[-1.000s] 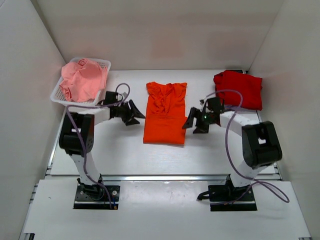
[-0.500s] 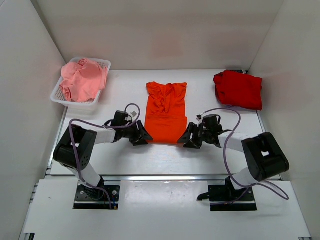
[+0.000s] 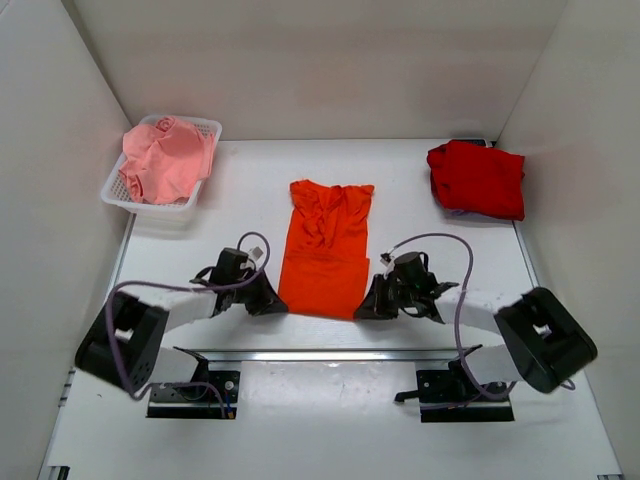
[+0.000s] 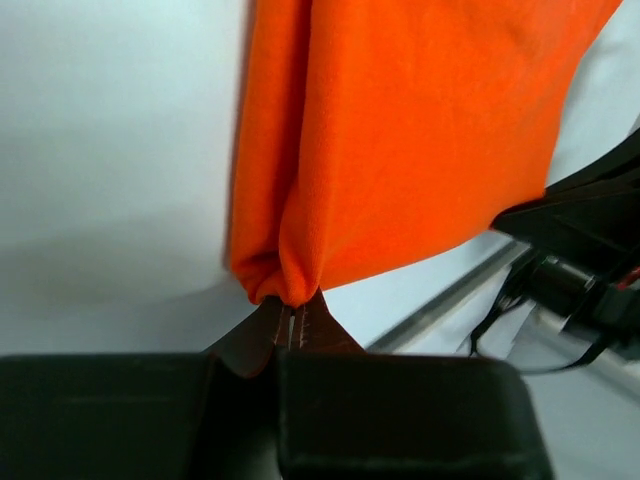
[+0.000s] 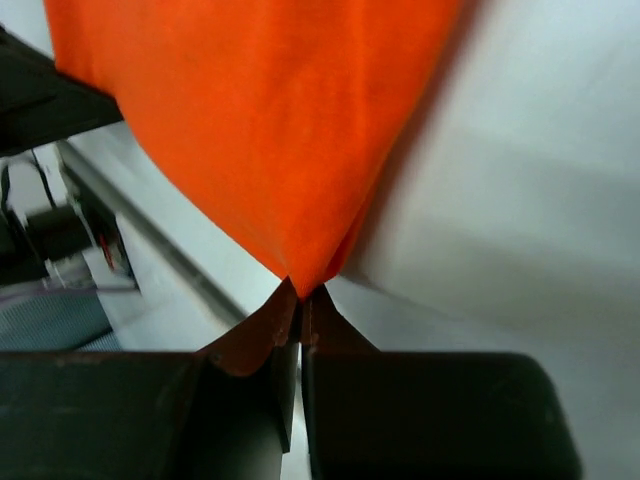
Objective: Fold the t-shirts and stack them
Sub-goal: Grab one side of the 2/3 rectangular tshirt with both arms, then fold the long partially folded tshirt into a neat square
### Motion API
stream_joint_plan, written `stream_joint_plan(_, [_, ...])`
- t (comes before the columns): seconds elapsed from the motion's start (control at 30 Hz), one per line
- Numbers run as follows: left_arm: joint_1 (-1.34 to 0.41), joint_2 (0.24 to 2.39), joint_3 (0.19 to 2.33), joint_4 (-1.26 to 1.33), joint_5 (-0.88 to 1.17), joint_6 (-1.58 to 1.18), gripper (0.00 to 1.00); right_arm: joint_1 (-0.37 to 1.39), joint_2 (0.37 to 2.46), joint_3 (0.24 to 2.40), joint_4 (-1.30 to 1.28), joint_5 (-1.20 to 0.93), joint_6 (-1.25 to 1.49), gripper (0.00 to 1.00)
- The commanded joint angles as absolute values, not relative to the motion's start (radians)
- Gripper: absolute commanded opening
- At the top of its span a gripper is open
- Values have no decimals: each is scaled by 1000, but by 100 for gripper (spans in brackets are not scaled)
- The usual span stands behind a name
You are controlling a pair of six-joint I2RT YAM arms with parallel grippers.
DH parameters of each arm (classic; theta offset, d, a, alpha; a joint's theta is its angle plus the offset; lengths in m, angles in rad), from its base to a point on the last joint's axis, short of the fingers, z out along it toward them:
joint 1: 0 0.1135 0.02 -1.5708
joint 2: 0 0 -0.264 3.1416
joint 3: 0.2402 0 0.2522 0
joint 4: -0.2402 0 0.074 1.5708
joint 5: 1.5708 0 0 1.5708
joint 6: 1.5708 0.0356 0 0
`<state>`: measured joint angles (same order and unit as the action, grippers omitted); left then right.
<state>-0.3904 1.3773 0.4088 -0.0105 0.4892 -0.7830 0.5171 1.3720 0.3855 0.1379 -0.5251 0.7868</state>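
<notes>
A bright orange t-shirt (image 3: 325, 250) lies lengthwise in the middle of the table, folded narrow. My left gripper (image 3: 272, 302) is shut on its near left corner, and the cloth (image 4: 400, 140) bunches at the closed tips (image 4: 290, 318). At the near right corner my right gripper (image 3: 366, 308) is shut as well, the orange cloth (image 5: 260, 130) pinched to a point at its tips (image 5: 300, 298). A darker red t-shirt (image 3: 478, 178) lies folded at the back right. The pale pink t-shirt (image 3: 165, 158) sits crumpled in the basket.
A white mesh basket (image 3: 122, 195) stands at the back left against the wall. White walls enclose the table on three sides. A metal rail (image 3: 330, 354) runs along the near edge, just behind both arm bases.
Both arms have come down to the shirt's near corners and shut on them. The near edge of the orange shirt has been drawn towards the front of the table.
</notes>
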Motion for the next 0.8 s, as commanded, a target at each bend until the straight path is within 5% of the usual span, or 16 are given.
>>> stream_joint_plan(0.0, [-439,1211,316,-170,449,-739,0,589,1229,310,34,-466,819,0])
stream_joint_plan(0.33, [-400,1069,453,-380,462,-655,0,477,1069,346,-87,-633,789,0])
stream_joint_plan(0.5, [-289,1354,763,-321,518,-640,0,329,1300,682,-193,-707,631,0])
stream_joint_plan(0.67, [-201,1758,1289,-290,508,-650,0,200,1648,1122,-288,-710,485,0])
stream_joint_plan(0.7, [-184,1867,1418,-299,505,-663,2,177,1757,1241,-325,-712,465,0])
stream_joint_plan(0.77, [-157,2010,1584,-284,549,-692,31,134,1883,1398,-356,-709,463,30])
